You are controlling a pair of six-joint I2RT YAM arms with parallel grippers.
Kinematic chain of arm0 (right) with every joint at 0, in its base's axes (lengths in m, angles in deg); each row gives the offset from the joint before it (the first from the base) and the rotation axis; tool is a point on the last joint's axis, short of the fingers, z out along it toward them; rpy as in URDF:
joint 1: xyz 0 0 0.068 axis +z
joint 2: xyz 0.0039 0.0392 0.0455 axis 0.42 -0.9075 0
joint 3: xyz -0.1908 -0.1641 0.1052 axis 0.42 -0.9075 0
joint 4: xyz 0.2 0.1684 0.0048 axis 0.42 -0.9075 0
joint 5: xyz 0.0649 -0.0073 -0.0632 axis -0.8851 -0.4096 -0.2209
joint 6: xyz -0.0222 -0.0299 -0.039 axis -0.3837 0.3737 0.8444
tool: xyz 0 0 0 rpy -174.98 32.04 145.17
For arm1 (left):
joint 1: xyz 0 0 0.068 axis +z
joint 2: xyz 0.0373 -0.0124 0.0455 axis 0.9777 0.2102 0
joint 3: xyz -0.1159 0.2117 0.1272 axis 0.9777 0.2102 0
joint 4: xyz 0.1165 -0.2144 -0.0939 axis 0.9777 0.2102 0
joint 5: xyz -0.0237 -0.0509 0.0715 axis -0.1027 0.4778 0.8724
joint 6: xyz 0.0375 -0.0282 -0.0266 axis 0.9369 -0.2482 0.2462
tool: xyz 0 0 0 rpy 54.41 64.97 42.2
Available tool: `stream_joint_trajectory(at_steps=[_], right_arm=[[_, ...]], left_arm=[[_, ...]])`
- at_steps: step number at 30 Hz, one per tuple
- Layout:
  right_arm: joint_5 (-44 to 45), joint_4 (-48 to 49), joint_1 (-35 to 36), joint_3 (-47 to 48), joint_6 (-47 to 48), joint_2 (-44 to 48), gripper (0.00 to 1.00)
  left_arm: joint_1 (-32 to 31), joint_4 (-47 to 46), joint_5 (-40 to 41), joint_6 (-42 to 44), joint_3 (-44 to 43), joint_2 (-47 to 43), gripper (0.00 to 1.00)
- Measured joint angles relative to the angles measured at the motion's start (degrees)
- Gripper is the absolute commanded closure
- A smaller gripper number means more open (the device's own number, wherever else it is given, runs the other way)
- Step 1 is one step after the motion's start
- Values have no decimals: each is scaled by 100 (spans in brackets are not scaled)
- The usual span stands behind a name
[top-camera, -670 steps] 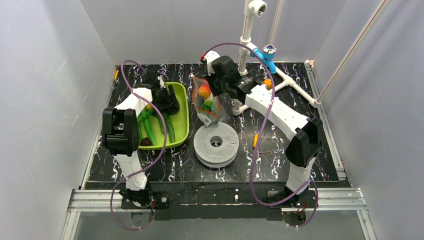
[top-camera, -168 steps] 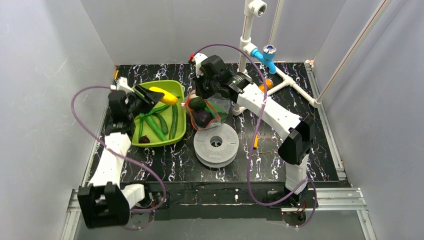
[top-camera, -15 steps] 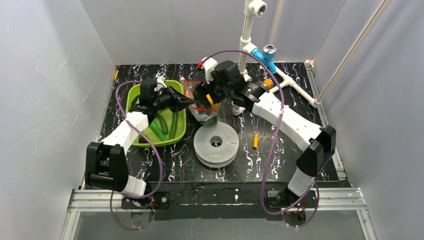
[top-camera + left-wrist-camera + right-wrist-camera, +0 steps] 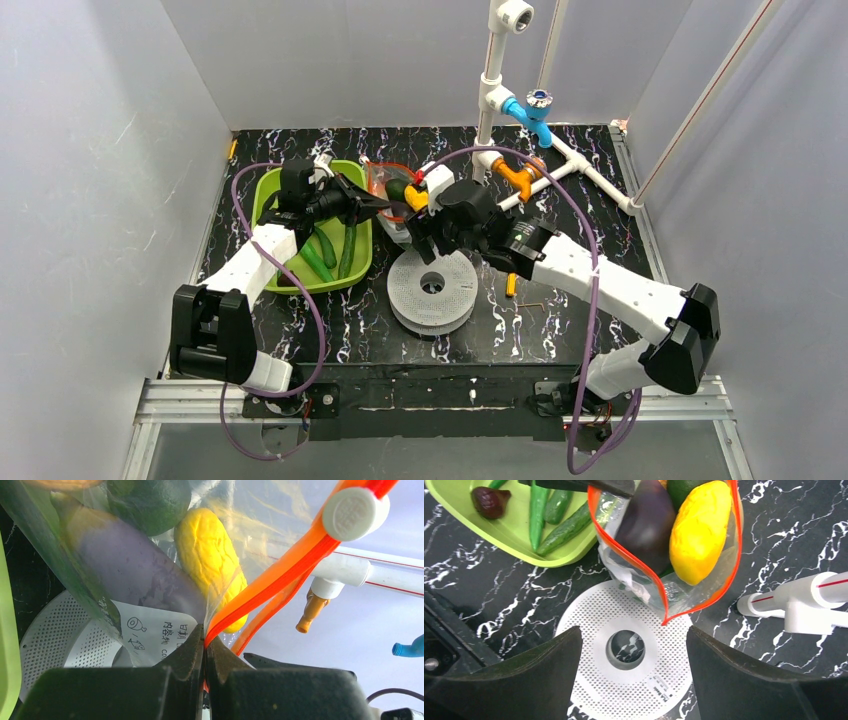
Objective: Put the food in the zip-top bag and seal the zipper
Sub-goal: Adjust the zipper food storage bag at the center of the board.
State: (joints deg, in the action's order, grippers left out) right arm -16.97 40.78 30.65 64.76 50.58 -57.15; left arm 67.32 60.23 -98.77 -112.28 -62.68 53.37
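Overhead, two white robot arms reach in over a black marbled bench [image 4: 330,335] toward a clear zip-top bag [image 4: 397,200] near its middle. The left fingers [image 4: 204,650] are pinched tight on one side of the zipper [image 4: 280,577] — the orange-red strip along the bag's mouth — and hold that side up.

Seen from the right wrist, the mouth gapes in a teardrop shape. Its pointed end lies over the rim of a white perforated disc [image 4: 589,615]; whether the bag touches the disc cannot be told. Inside the bag lie a purple eggplant [image 4: 646,525], a yellow piece [image 4: 699,530] pressed beside it, and a dark green round piece [image 4: 147,500] next to both.

The right fingers [image 4: 428,233] are spread wide, holding nothing, and hang over the disc just beside the bag.

Left of the bag in the top view sits a lime-green tray [image 4: 574,555]. Several long green peppers [image 4: 566,527] lie loose in it, with a small dark brown piece [image 4: 490,502] at one end. A white pipe [image 4: 804,597] runs along the bench on the far side of the bag from the tray.
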Motion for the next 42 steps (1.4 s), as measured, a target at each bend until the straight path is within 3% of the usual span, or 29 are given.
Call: stream_joint_trajectory(at_steps=[8,15,16,23,26,29,38,40,42], right_arm=[[489,321,-79,-97,284,-405,41],[852,373,-116,113,322,-1018,95],[900,422,-116,132,369,-1045,98],[1184,840,-186,417,1082,-1050,99],[1215,997,-235,681,1469,-1040,99],[1110,1122,-311,694,1698,-957,99],[229,1157,-1088,-138,1289,-724,99],[110,1032,-1142,-142,1218,-724,99],[-2,961,-1145,-109,1166,-725,99]], left_arm=[[0,47,-3,-17,0,-15,100],[0,83,-1,-17,0,-15,100],[0,90,-1,-17,0,-15,100],[3,107,40,-52,-29,-25,95],[4,102,53,-83,-94,-74,73],[6,201,100,2,-166,-236,62],[215,520,130,660,247,-767,58],[253,697,158,1032,374,-892,49],[260,827,208,1514,443,-1082,31]])
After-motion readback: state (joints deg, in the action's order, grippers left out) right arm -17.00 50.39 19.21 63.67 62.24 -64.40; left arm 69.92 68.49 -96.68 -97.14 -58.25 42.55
